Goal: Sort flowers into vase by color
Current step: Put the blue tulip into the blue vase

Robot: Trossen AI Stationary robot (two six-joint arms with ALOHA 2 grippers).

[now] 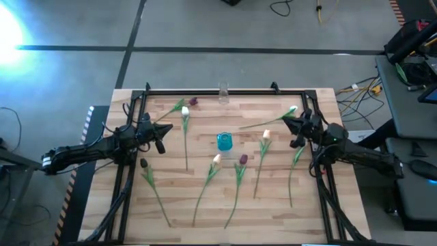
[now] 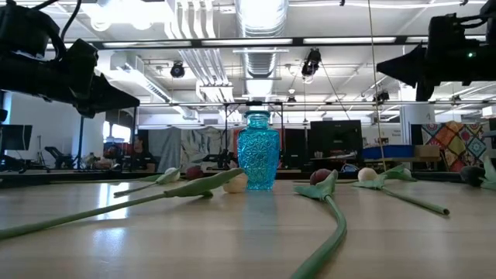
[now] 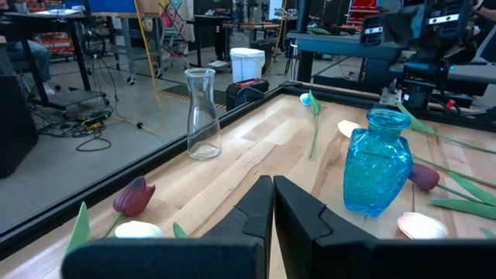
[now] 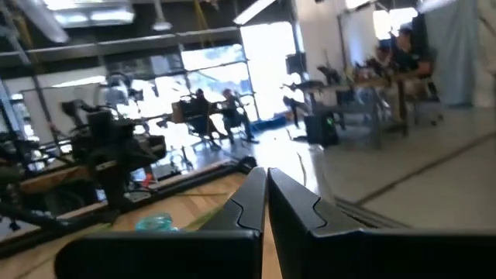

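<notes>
The left hand (image 1: 161, 131) hovers clenched and empty near the table's (image 1: 205, 219) left side. Flowers (image 1: 213, 171) lie loose across the wood around the blue vase (image 1: 224, 141), none sorted yet; a clear vase (image 1: 223, 91) waits at the far edge. The right hand (image 1: 293, 130) is clenched, empty.

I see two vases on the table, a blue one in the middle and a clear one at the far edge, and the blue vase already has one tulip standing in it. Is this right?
Not quite. The blue vase holds nothing: the low view shows its mouth bare, and the high view shows every tulip lying flat on the table. The rest is right: the clear vase stands at the far edge.
</notes>
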